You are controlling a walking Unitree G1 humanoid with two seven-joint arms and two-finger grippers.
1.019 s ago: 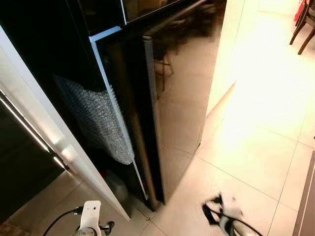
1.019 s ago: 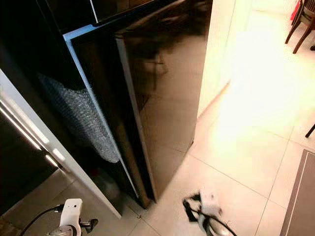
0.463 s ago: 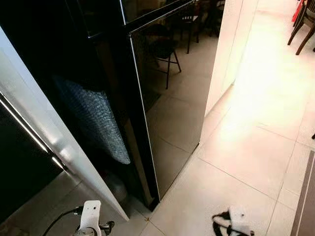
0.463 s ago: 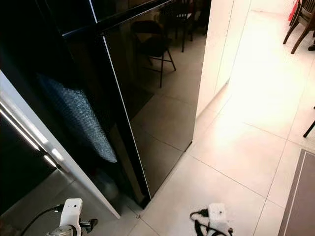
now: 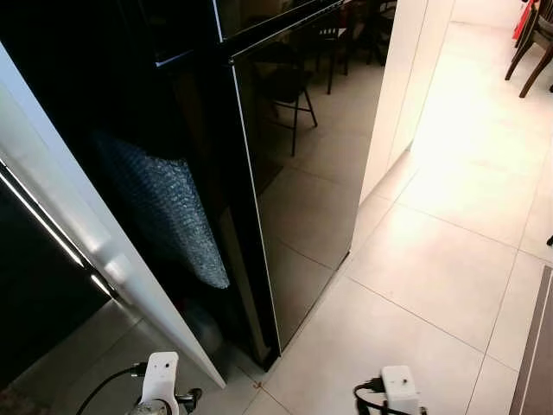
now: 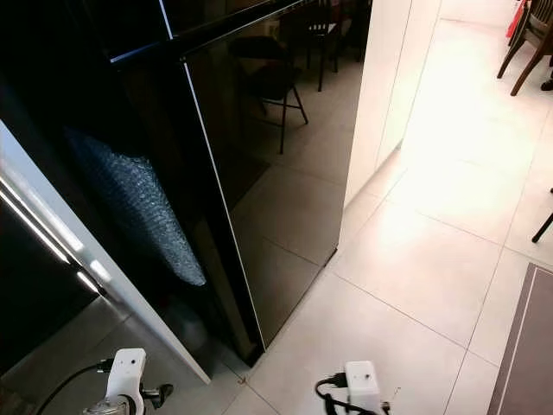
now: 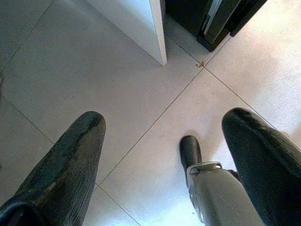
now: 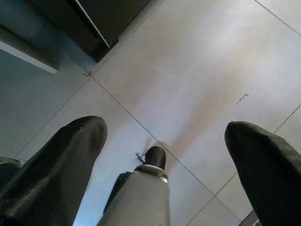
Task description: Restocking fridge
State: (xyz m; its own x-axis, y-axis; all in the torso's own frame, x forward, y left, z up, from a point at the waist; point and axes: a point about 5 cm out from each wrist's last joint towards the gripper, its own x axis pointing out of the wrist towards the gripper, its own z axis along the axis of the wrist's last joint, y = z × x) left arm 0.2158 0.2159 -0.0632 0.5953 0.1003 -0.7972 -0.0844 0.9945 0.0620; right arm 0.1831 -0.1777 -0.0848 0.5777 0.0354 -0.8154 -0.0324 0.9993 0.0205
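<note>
A: We note the fridge (image 5: 302, 181): tall, glossy black, doors shut, its front mirroring a chair and floor tiles.

B: We agree. It stands upright on the tiled floor between a white panel and a white wall, a thin horizontal seam near the top.

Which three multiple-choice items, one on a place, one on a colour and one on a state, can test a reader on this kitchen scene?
1. Where is the bubble wrap?
A. on the floor tiles
B. left of the fridge door
C. on a chair

2. What colour is the fridge door?
A. glossy black
B. white
C. red

3. How are the left gripper and right gripper?
A. both open, empty
B. both holding bottles
C. one shut

Answers: 1 B, it hangs beside the door's left edge; 2 A, it mirrors chairs; 3 A, fingers stand apart over floor.
</note>
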